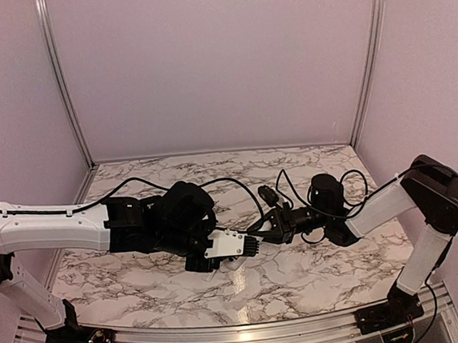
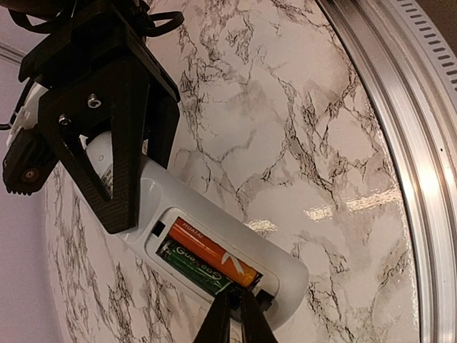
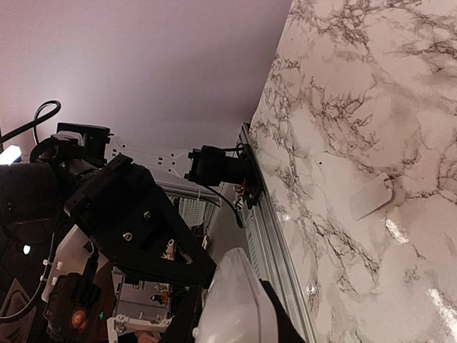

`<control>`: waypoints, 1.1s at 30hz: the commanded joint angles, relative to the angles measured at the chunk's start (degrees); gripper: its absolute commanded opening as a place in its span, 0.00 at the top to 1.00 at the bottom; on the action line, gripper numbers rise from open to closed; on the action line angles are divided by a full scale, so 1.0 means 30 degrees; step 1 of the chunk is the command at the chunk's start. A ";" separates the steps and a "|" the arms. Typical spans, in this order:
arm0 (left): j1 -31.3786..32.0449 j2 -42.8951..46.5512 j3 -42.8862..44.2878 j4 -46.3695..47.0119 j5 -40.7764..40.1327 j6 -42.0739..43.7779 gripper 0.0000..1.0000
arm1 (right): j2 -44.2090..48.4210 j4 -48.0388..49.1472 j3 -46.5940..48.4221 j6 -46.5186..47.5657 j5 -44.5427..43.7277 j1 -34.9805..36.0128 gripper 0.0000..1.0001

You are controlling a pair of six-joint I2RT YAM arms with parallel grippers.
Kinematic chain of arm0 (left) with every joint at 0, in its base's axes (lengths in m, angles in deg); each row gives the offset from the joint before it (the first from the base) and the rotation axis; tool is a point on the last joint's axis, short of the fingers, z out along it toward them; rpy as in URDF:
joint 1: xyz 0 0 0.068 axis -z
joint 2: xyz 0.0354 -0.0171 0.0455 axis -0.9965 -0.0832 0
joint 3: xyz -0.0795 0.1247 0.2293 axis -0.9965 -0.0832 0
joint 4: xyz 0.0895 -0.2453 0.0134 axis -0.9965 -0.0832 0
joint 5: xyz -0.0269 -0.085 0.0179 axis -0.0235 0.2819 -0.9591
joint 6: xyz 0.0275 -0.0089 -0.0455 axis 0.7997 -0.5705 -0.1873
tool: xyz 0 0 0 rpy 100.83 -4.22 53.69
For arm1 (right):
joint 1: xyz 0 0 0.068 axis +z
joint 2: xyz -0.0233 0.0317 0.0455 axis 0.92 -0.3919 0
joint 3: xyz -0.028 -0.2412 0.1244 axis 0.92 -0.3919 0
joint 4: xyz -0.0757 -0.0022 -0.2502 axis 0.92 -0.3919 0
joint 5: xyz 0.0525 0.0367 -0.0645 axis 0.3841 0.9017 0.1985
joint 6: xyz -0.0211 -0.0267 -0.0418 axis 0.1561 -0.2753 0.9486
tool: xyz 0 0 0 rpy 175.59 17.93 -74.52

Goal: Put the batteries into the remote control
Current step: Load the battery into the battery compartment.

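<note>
Evidently the loading is near its end: the remote control (image 2: 207, 214) appears to be held up off the surface (image 2: 300, 128), back side showing and battery bay uncovered; two cells lie side by side in that bay, an orange battery (image 2: 214, 251) and a green-labelled battery (image 2: 191, 268), touching along their length.

The right jaws are clamped across the remote's body at the end away from the bay; I judge that deliberate, since it leaves the bay free for the other arm and steadies the remote against a push. The left jaws come in at the remote's bay end, their tips close together with only a sliver between them, right at the bay's end wall where the cells finish; whether they pinch anything or merely press there I cannot tell, for the tips hide the contact. From above, the two arms meet nose to nose at the remote, so a push from the left would be braced by the right.

The cover plate (image 3: 371, 196) lies flat on the surface, well apart from the remote, so the bay is not yet closed. Both cells look seated, though their ends nearest the tips are hidden; a hard push could lever a cell out or twist the remote in its clamp.
</note>
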 commanded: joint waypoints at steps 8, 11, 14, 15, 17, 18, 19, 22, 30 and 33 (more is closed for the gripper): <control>0.0095 -0.2163 0.1082 -0.2197 -0.0170 -0.0794 0.92 | 0.1496 0.0768 0.1049 0.0301 0.0388 0.0522 1.00; 0.0153 -0.2756 0.1562 -0.2741 -0.0170 -0.0965 0.91 | 0.1785 0.0306 0.1185 0.0552 0.0387 0.0529 1.00; 0.0183 -0.3090 0.1887 -0.3222 -0.0581 -0.1162 0.91 | 0.2117 -0.0160 0.1204 0.0799 0.0386 0.0511 1.00; 0.0183 -0.3176 0.1968 -0.3358 -0.0778 -0.1174 0.92 | 0.2226 -0.0403 0.1251 0.0929 0.0386 0.0524 1.00; 0.0183 -0.3214 0.1879 -0.3404 -0.0813 -0.1221 0.92 | 0.2360 -0.0853 0.1304 0.1261 0.0357 0.0540 1.00; 0.0183 -0.3173 0.1817 -0.3410 -0.0851 -0.1248 0.92 | 0.2391 -0.0969 0.1314 0.1353 0.0357 0.0528 1.00; 0.0183 -0.3143 0.1806 -0.3414 -0.0918 -0.1321 0.93 | 0.2399 -0.1020 0.1352 0.1457 0.0358 0.0519 1.00; 0.0183 -0.2716 0.1796 -0.3046 -0.1056 -0.1791 0.91 | 0.2469 -0.1827 0.1472 0.2262 0.0245 0.0496 1.00; -0.0444 0.1300 0.0081 0.2520 -0.1011 -0.4677 0.57 | 0.2968 -0.5626 0.1663 0.5745 -0.1086 0.0084 1.00; -0.0996 0.1906 -0.0263 0.3555 -0.1283 -0.6500 0.42 | 0.3212 -0.5945 0.1441 0.6441 -0.1599 -0.0177 1.00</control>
